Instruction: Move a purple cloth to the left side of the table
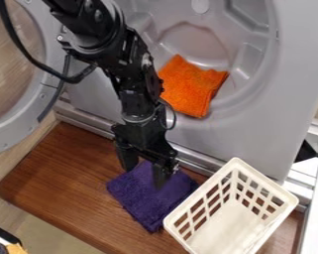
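1. Camera view, the gripper: the black gripper (144,178) hangs from the arm (134,74), which enters at 11 o'clock. Its fingers stand apart, holding nothing, one by the cloth's 11 o'clock edge and the other over its upper part.
2. Same view, the task's thing: the purple cloth (148,201) lies on the brown wooden worktop (62,173), a little towards 6 o'clock from the centre of the view, beside the white basket (267,180) at its 4 o'clock side. Whether cloth and basket touch, I cannot tell.
3. Same view, around it: an orange cloth (191,87) rests in the grey machine's opening, towards 1 o'clock from the purple one.
4. Step in hand: lining up for the grasp, I judge; the carry has yet to begin.
5. Next move: go down until the fingers reach the fabric, close on a good fold, then lift or drag it towards 4 o'clock. A shallow pinch could slip off, and the basket's near wall could snag a trailing edge.
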Robot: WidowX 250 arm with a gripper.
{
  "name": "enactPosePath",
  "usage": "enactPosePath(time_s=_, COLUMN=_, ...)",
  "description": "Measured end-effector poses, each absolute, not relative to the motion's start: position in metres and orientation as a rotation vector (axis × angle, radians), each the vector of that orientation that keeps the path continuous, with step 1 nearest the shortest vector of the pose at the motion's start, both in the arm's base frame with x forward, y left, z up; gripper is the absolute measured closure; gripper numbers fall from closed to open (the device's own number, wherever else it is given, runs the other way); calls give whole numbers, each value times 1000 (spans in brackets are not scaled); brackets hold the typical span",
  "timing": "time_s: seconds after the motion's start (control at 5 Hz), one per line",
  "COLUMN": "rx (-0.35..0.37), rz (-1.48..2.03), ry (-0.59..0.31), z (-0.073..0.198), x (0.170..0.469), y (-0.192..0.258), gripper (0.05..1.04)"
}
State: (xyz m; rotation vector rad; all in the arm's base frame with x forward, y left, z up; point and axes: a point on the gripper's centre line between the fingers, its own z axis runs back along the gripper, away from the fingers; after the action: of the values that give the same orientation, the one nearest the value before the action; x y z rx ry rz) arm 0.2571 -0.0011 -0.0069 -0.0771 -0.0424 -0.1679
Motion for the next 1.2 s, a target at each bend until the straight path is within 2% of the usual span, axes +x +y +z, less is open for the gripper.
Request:
enactPosePath(time_s=0.2, rx=-79, rz=-165, ry=-18, z=-13, x=254, y=-1, gripper=83)
enactPosePath(time_s=0.4, rx=-42, rz=-188, ry=45, z=-41, x=262, y=11, gripper=83)
enactPosePath(time_s=0.8, rx=52, rz=-180, ry=-6, z=-48, x=276, y=13, gripper=83)
enactPosePath(time_s=1.2, rx=26, rz=-247, ry=-6, z=-64, x=278, y=-9, gripper=83)
